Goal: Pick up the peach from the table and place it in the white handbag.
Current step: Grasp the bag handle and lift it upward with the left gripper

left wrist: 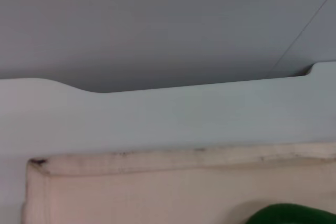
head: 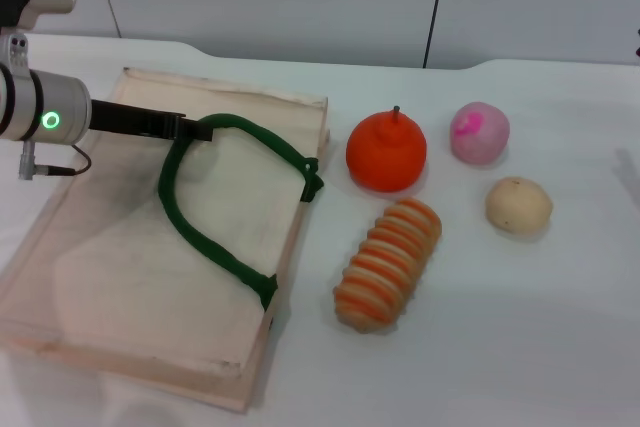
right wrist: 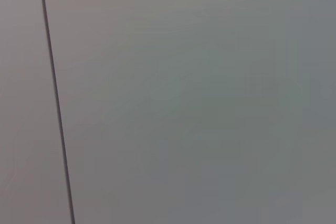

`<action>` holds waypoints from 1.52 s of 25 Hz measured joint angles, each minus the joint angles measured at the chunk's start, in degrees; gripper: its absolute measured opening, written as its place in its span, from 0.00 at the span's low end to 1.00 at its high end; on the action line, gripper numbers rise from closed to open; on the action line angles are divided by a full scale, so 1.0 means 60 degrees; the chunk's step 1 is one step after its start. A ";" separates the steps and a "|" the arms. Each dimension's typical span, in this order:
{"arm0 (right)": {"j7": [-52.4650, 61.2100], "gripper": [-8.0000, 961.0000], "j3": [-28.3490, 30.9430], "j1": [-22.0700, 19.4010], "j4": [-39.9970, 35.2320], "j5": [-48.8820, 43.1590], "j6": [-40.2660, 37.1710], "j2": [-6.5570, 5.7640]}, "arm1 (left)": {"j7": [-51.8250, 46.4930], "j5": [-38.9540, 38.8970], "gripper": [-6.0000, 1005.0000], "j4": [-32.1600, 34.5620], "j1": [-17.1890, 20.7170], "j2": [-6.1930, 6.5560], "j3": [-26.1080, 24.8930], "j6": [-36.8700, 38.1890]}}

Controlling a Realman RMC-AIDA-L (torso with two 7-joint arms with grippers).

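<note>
The peach (head: 479,132), pale pink with a magenta blotch, lies on the white table at the back right, clear of both arms. The white handbag (head: 120,277) lies flat on the left, with a dark green loop handle (head: 215,247). My left gripper (head: 196,129) reaches in from the left over the bag and is closing on the far end of the green handle, which it does not yet hold. The left wrist view shows the bag's far edge (left wrist: 173,158) and a bit of the green handle (left wrist: 294,214). My right gripper is out of view; its wrist view shows only a grey wall.
An orange stemmed fruit (head: 386,152) sits just right of the bag, next to the peach. A beige potato-like ball (head: 518,205) lies in front of the peach. An orange-and-cream striped roll (head: 388,263) lies near the bag's right edge. The table's back edge (left wrist: 157,90) runs behind.
</note>
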 joint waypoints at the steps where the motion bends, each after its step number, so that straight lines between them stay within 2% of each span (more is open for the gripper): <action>1: 0.0000 0.93 0.0000 0.0000 0.0000 0.0000 0.0001 0.0000 | 0.0000 0.0000 0.68 0.0000 0.0000 0.0000 0.0000 -0.0001; 2: 0.0000 0.93 0.0000 0.0000 0.0000 0.0000 0.0001 0.0000 | -0.0002 0.0001 0.66 -0.0001 0.0003 -0.0003 -0.0001 -0.0003; 4: 0.0000 0.93 0.0001 -0.0003 0.0000 0.0000 0.0000 0.0000 | -0.0008 -0.0027 0.41 -0.0038 0.0022 -0.0010 -0.0003 -0.0011; 10: 0.0000 0.93 0.0001 -0.0070 0.0000 0.0000 -0.0003 0.0000 | -0.0076 -0.0629 0.19 -0.0073 0.0145 0.0002 -0.0015 0.0031; 15: 0.0000 0.93 0.0010 -0.0082 0.0000 -0.0001 -0.0008 0.0000 | 0.0296 -0.1566 0.14 -0.0248 0.0351 0.0021 -0.0015 0.0793; 21: 0.0000 0.93 0.0014 -0.0094 0.0000 -0.0003 -0.0015 0.0000 | 0.2042 -0.3997 0.13 -0.1022 0.0854 0.0073 -0.0015 0.3720; 25: 0.0000 0.93 0.0015 -0.0102 0.0000 -0.0001 -0.0015 0.0000 | 0.3088 -0.5669 0.13 -0.1094 0.1353 0.0292 -0.0015 0.5842; 30: 0.0000 0.93 0.0015 -0.0103 0.0000 0.0000 -0.0013 0.0000 | 0.3312 -0.6975 0.13 -0.1128 0.1957 0.0670 -0.0015 0.7750; 38: 0.0381 0.93 -0.0002 -0.0103 -0.0023 -0.0026 0.0066 -0.0001 | 0.3096 -0.7860 0.13 -0.1331 0.2319 0.0757 -0.0010 0.8635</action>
